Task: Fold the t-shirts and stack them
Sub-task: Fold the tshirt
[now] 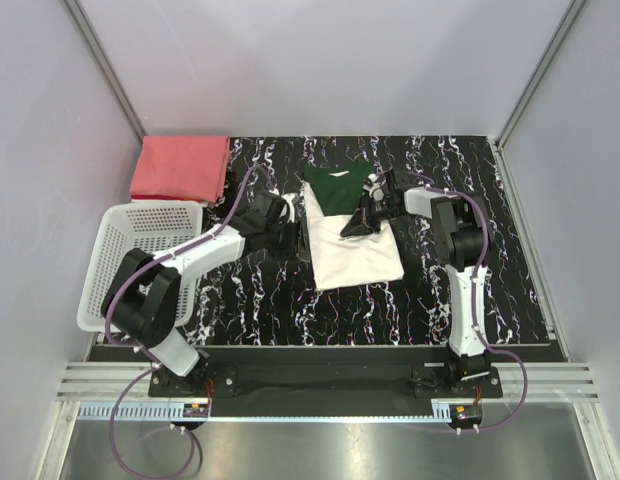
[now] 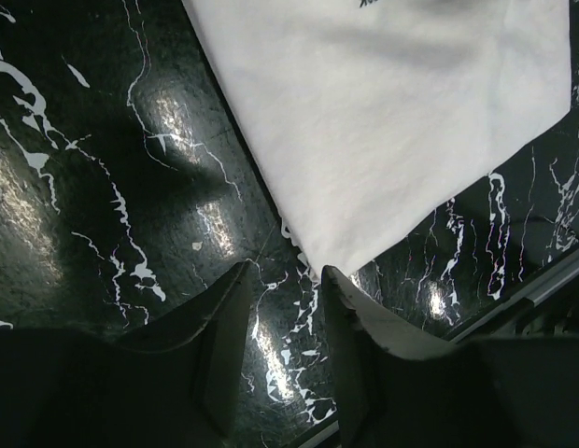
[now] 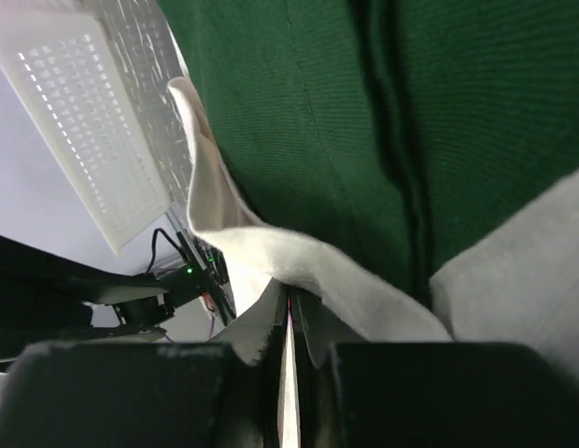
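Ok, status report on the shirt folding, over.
Right gripper shut on edge of cream-and-green shirt. Left gripper open, empty, beside it. Salmon shirt folded, far left. Nothing in the way.

No text is legible. The cream shirt (image 2: 392, 121) carries a scrap of dark print (image 2: 366, 4) at the very top edge of the left wrist view, cut off by the frame and too small to make out.
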`<action>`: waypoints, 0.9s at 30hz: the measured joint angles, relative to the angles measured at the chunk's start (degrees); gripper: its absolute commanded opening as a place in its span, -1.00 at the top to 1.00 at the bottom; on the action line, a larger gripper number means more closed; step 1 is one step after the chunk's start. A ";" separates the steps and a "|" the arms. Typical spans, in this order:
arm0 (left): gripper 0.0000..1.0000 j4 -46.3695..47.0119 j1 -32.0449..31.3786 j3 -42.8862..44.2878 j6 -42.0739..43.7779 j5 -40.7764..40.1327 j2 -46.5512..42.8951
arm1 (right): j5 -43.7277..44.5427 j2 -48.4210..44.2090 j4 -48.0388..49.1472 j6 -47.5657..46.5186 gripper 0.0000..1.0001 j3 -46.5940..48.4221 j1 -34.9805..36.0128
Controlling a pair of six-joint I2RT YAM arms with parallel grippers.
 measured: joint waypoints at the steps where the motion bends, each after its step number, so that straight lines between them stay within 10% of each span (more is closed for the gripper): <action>1: 0.14 0.07 0.00 -0.33 0.02 0.02 0.00 | -1.01 0.52 -0.07 0.42 0.81 0.46 -0.20; 16: 0.11 3.37 -1.01 -3.28 -0.50 2.89 -0.96 | -0.81 -19.54 1.20 -0.52 0.75 -12.70 -0.48; 27: -0.01 5.70 -1.07 -6.43 -0.66 4.15 -0.17 | 2.12 -12.17 1.25 -3.74 0.66 -19.19 -0.90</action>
